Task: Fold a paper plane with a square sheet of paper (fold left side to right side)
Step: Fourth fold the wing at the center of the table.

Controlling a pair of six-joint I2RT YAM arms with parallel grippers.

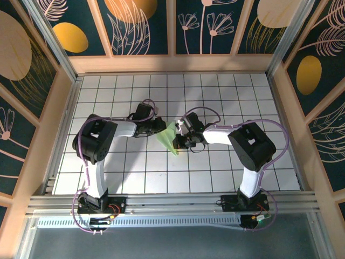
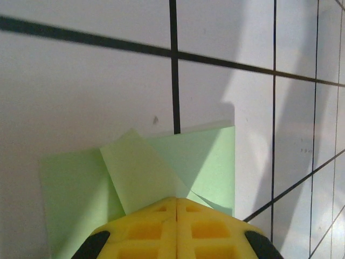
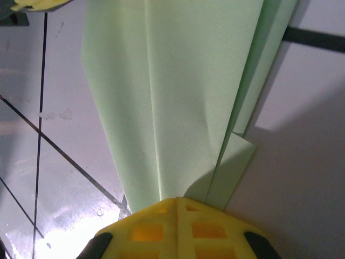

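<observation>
Left end effector [image 2: 177,210] and right end effector [image 3: 177,209] pinch the paper plane [image 1: 168,139].

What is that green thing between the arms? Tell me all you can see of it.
A paper plane, partly folded from thin, plain light green paper: creases, overlapping flaps, narrowing to a point toward the near side. It rests on the white gridded table. The left gripper and right gripper, both shut, meet it from opposite sides; pinching or only pressing, I cannot tell.
</observation>
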